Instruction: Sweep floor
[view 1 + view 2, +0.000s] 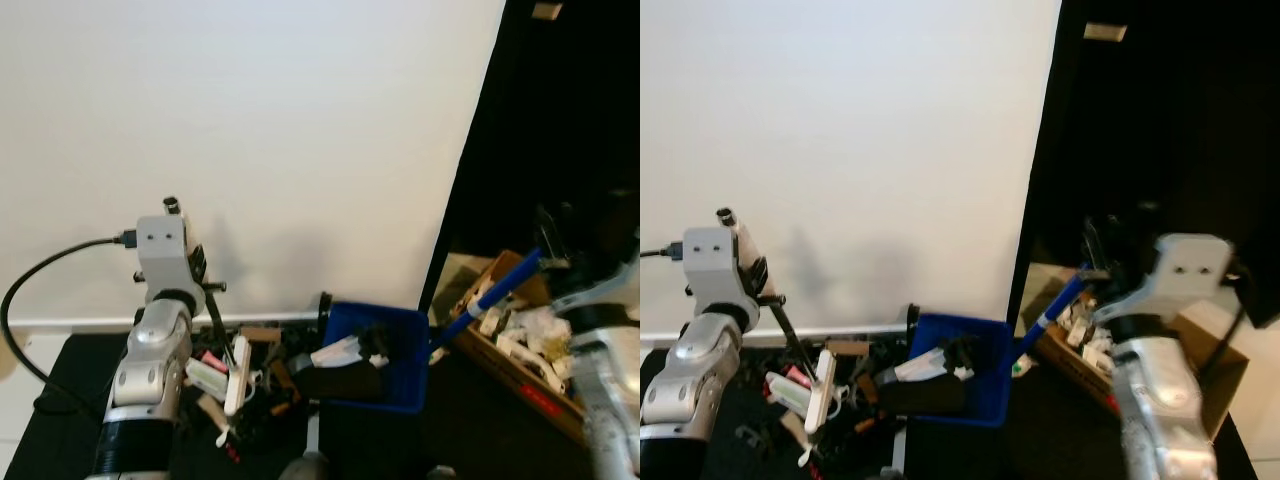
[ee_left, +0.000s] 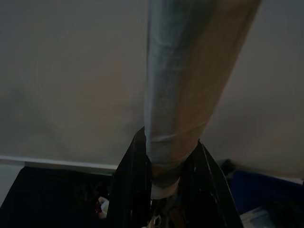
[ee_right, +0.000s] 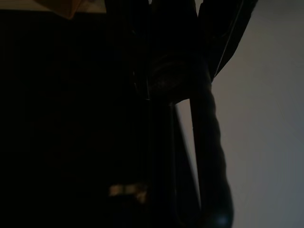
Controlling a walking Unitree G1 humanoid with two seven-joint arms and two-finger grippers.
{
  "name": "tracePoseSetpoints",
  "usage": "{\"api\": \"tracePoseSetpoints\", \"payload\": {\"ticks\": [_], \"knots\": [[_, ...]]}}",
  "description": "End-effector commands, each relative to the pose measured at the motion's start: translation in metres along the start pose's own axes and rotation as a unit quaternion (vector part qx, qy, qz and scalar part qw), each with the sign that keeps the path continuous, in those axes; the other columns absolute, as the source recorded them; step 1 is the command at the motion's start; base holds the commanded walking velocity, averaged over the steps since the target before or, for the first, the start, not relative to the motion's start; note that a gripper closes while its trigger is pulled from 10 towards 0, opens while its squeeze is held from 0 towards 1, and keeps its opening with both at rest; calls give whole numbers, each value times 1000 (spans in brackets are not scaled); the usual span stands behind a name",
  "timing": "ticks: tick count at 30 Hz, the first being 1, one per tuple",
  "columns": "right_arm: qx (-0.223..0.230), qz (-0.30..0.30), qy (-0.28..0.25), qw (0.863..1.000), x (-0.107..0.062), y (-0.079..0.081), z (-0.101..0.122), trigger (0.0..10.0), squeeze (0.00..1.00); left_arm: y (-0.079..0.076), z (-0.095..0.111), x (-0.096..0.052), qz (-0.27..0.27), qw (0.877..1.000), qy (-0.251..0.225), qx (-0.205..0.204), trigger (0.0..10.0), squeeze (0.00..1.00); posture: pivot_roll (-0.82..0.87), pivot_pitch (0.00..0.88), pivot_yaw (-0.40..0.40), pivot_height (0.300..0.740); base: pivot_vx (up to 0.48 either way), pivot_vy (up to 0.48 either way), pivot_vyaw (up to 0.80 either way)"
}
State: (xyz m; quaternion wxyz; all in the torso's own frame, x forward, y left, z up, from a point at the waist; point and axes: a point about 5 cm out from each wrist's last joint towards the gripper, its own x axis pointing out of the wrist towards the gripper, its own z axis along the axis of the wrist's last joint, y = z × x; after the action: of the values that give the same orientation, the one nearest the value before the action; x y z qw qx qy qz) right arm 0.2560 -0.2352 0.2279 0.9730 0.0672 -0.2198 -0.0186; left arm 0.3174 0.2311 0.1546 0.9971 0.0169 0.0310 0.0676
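Note:
A blue dustpan (image 1: pixel 385 350) stands on the dark floor against the white wall, with white and black scraps inside. Its blue handle (image 1: pixel 485 298) slants up to my right gripper (image 1: pixel 1102 272), which is shut on its dark ridged grip (image 3: pixel 209 142). To the dustpan's left, the white broom head (image 1: pixel 237 373) rests among scattered litter (image 1: pixel 262 375). The broom's pole (image 2: pixel 185 85) sits between the black fingers (image 2: pixel 130 190) of my left gripper (image 1: pixel 198 265), which is shut on it.
A white wall (image 1: pixel 280 150) rises straight ahead, and a black panel (image 1: pixel 570 130) begins to its right. An open cardboard box (image 1: pixel 520 345) of rubbish sits on the floor at the right. A black cable (image 1: pixel 40 275) loops off my left arm.

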Motion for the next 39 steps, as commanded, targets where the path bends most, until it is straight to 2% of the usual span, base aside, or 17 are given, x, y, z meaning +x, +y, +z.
{"api": "tracePoseSetpoints", "payload": {"ticks": [1, 6, 8, 9, 12, 15, 19, 20, 25, 34, 39], "knots": [[24, 10, -28, 999, -1, 1, 16, 10000, 0, 2, 5, 2, 0, 1000, -11, 12, 10000, 0, -2, 163, 140, 740, 0, 0, 0], [48, 34, -12, 998, -3, 7, 12, 10000, 0, -3, 6, 5, -13, 1000, -4, -3, 10000, 0, -9, 158, 134, 740, 0, 0, 0], [76, 81, 37, 993, -11, 26, -10, 10000, 0, -9, 6, 8, -20, 1000, 12, -6, 10000, 0, -9, 157, 126, 740, 0, 0, 0], [76, 81, 37, 993, -11, 26, -10, 10000, 0, -9, 6, 8, -20, 1000, 12, -6, 10000, 0, -9, 157, 126, 740, 0, 0, 0], [116, 91, 82, 986, -21, 36, -31, 10000, 0, -11, 5, 9, -18, 1000, 12, -12, 10000, 0, -10, 157, 116, 740, 0, 0, 0], [122, 89, 110, 982, -27, 39, -47, 10000, 0, -12, 3, 8, -18, 1000, 12, -11, 10000, 0, -11, 157, 114, 740, 0, 0, 0], [86, 68, 148, 983, -32, 32, -73, 10000, 0, -12, -1, 7, -19, 1000, 15, -1, 10000, 0, -13, 158, 111, 740, 0, 0, 0], [86, 68, 148, 983, -32, 32, -73, 10000, 0, -12, -1, 7, -19, 1000, 15, -1, 10000, 0, -13, 158, 111, 740, 0, 0, 0], [19, 75, 190, 979, -40, 24, -98, 10000, 0, -12, -4, 6, -19, 1000, 14, 16, 10000, 0, -11, 158, 104, 740, 0, 0, 0], [13, 68, 194, 979, -41, 17, -106, 10000, 0, -8, -11, 3, -12, 999, 19, 25, 10000, 0, -9, 159, 103, 740, 0, 0, 0], [19, 54, 184, 981, -38, 14, -108, 10000, 0, -11, -15, -1, -25, 999, 19, 39, 10000, 0, -2, 159, 103, 740, 0, 0, 0]]}}
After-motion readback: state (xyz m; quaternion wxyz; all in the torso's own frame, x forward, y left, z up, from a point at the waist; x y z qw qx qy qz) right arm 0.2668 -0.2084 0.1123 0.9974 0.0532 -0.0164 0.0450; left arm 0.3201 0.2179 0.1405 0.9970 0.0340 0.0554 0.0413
